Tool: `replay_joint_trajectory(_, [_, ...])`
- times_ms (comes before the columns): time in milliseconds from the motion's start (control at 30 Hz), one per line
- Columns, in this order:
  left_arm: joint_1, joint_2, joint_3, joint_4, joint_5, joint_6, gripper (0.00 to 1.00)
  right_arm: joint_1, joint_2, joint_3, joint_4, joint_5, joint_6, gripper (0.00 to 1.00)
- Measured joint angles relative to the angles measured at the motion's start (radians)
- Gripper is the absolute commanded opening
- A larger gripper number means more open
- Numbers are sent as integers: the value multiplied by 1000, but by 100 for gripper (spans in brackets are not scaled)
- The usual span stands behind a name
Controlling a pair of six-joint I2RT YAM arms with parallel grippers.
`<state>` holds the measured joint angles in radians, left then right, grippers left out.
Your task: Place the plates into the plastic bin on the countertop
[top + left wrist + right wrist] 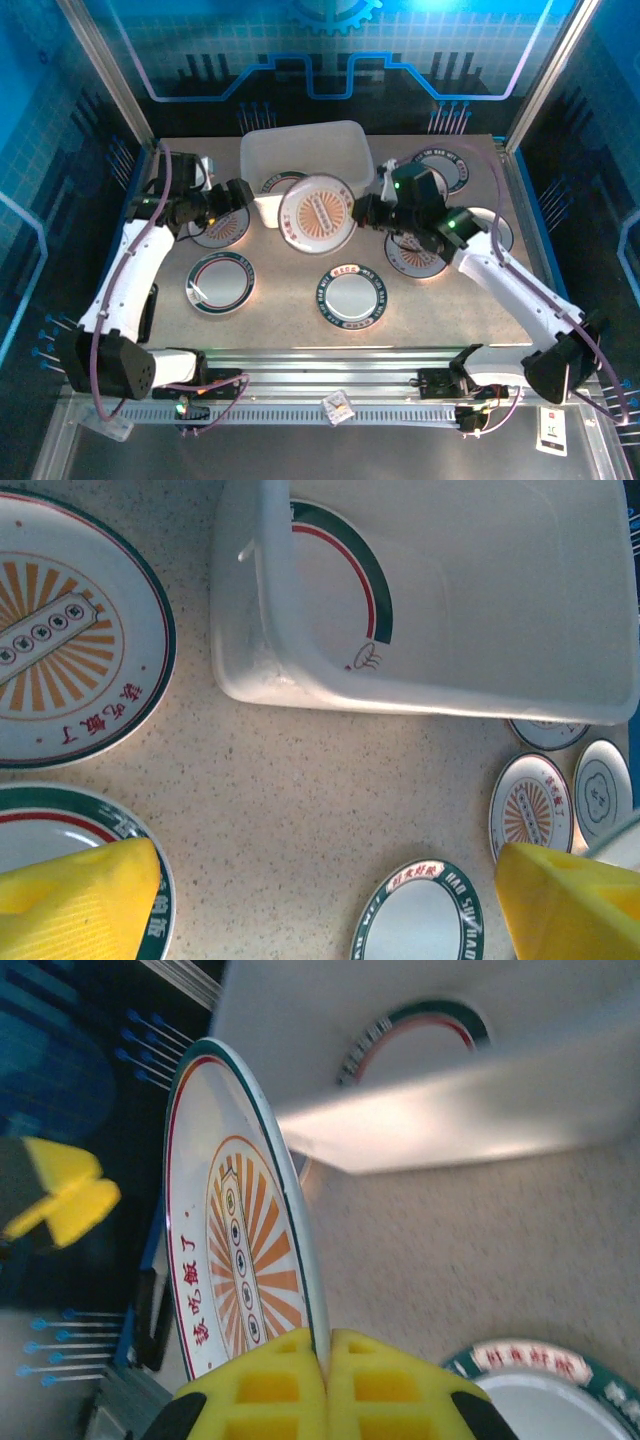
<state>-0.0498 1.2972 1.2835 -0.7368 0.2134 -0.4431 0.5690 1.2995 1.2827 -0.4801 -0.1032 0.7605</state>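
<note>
My right gripper (362,212) (328,1348) is shut on the rim of an orange sunburst plate (317,213) (235,1250), holding it tilted above the countertop (290,300) just in front of the plastic bin (300,150) (430,1070). A green-and-red-rimmed plate (350,580) (415,1035) lies inside the bin. My left gripper (245,195) (325,910) hangs open beside the bin's left front corner, nothing between its fingers (80,900). Other plates lie flat: dark-rimmed ones (220,283) (351,293) (420,915) and an orange one (220,228) (60,650).
More plates lie at the right: one orange-faced (415,255) under my right arm, one dark-rimmed (440,170) at the back. Blue walls and metal rails (110,70) frame the table. Bare countertop lies between the two front plates.
</note>
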Motion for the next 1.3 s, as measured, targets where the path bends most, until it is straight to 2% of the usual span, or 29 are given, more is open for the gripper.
replay_joint_trajectory(133, [1, 57, 23, 17, 0, 0, 88, -47, 122, 164, -7, -41, -39, 0])
replay_joint_trajectory(267, [1, 136, 72, 14, 0, 1, 88, -89, 307, 381, -43, -69, -88, 0])
replay_joint_trajectory(500, [1, 357, 260, 0, -35, 25, 83, -145, 657, 784, -117, -112, -143, 0])
replay_joint_trajectory(633, [-3, 479, 355, -35, -70, 38, 81, -161, 790, 934, -184, -115, -165, 0])
replay_joint_trajectory(767, [-13, 560, 411, -81, -104, 63, 74, -164, 840, 982, -239, -114, -187, 0])
replay_joint_trajectory(833, [-19, 579, 420, -98, -113, 78, 67, -164, 842, 983, -257, -114, -193, 0])
replay_joint_trajectory(1167, [-56, 587, 425, -129, -104, 139, 41, -173, 842, 986, -275, -125, -205, 0])
replay_joint_trajectory(1300, [-57, 586, 425, -143, -93, 151, 37, -184, 842, 964, -276, -139, -205, 0])
